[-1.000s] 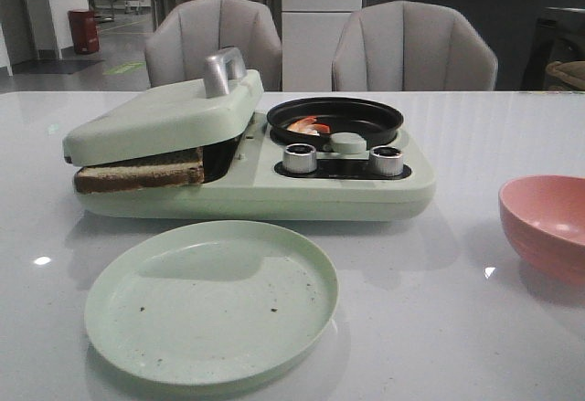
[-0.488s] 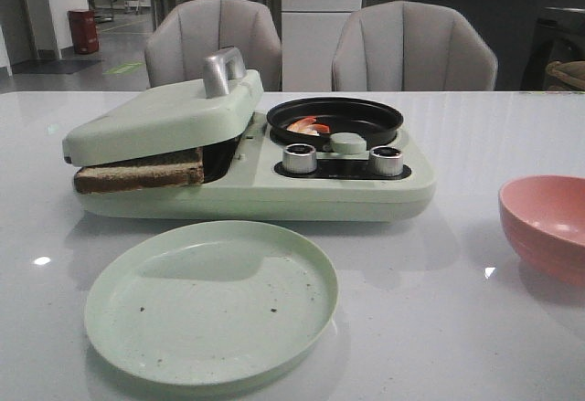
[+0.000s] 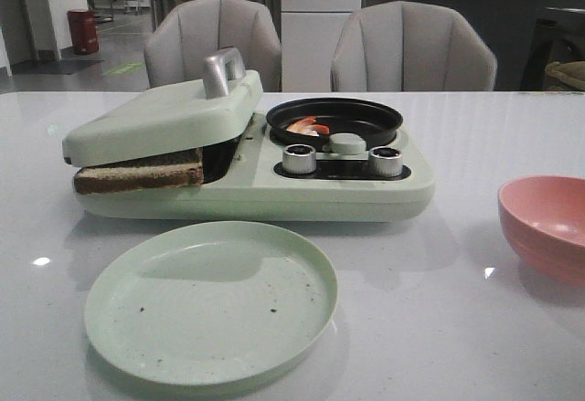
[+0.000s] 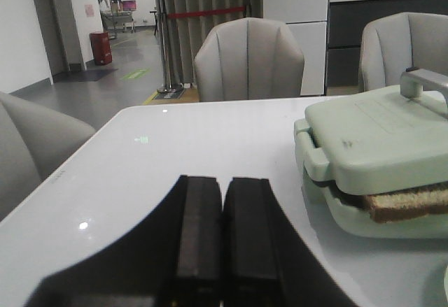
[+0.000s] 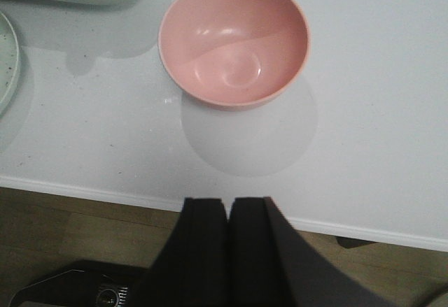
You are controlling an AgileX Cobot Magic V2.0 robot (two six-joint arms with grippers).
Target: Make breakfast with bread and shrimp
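Observation:
The bread (image 3: 139, 171) lies pressed in the pale green sandwich maker (image 3: 247, 159) under its closed lid (image 3: 155, 118); its brown crust edge sticks out at the front. It also shows in the left wrist view (image 4: 409, 203). The shrimp (image 3: 309, 127) lie in the small black pan (image 3: 335, 120) on the maker's right half. My left gripper (image 4: 222, 181) is shut and empty, above the table to the left of the maker. My right gripper (image 5: 228, 205) is shut and empty, over the table's front edge, near the pink bowl (image 5: 234, 40). Neither gripper shows in the front view.
An empty pale green plate (image 3: 211, 299) lies in front of the maker. The empty pink bowl (image 3: 547, 226) stands at the right. Two knobs (image 3: 300, 158) sit on the maker's front. Grey chairs (image 3: 411, 47) stand behind the table.

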